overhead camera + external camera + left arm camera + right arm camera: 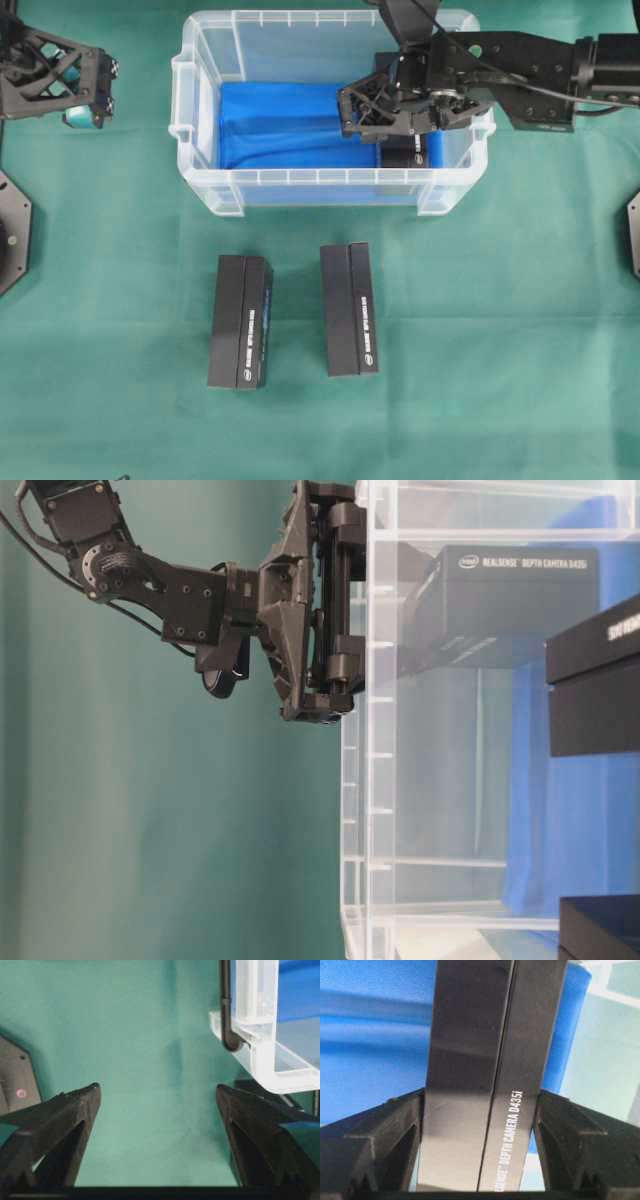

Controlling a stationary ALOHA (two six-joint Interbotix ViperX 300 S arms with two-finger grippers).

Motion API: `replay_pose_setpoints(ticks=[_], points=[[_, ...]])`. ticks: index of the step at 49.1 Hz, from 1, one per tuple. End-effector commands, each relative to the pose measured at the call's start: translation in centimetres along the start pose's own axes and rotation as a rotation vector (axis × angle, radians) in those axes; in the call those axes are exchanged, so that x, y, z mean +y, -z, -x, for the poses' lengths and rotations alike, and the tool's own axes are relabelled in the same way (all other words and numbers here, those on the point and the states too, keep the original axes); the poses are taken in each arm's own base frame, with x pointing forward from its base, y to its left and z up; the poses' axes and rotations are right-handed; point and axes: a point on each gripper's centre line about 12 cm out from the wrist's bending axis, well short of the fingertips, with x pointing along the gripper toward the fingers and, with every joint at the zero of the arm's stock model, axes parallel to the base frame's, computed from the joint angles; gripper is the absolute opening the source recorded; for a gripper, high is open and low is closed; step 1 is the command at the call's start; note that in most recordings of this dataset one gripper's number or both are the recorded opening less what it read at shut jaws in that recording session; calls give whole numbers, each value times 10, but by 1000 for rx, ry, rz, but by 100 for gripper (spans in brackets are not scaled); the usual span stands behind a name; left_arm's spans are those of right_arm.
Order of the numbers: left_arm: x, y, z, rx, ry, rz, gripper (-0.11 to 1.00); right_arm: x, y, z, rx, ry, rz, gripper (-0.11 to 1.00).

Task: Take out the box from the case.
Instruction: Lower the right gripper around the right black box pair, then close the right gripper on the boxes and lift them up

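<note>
Two black boxes [240, 322] already lie side by side on the green bench [480, 340] in front of the case [205, 110]; a third, a depth-camera box [485, 1075], is at the case's right end over the blue sheet [275, 125], with my right gripper [480, 1110] closed on its two long faces, one finger [395, 1130] flat against each. I judge it stiff, light and smooth-skinned, so a squeeze across the narrow width near mid-length should hold. My left gripper [157, 1095] hangs fully open and empty above the cloth beside the case's corner.
</note>
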Motion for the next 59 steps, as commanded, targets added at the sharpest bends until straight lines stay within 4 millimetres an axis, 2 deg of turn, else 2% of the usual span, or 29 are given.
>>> replay_pose_setpoints(ticks=[1, 6, 16, 59], points=[[0, -1, 6, -8, 19, 1, 97, 1, -3, 1, -1, -12, -16, 66], [0, -1, 6, -8, 19, 0, 97, 1, -4, 3, 0, -1, -34, 66], [0, 0, 6, -7, 19, -2, 97, -1, -3, 21, 3, 39, -43, 66], [0, -1, 6, -7, 20, -1, 97, 5, -16, 132, -23, -17, -71, 66]])
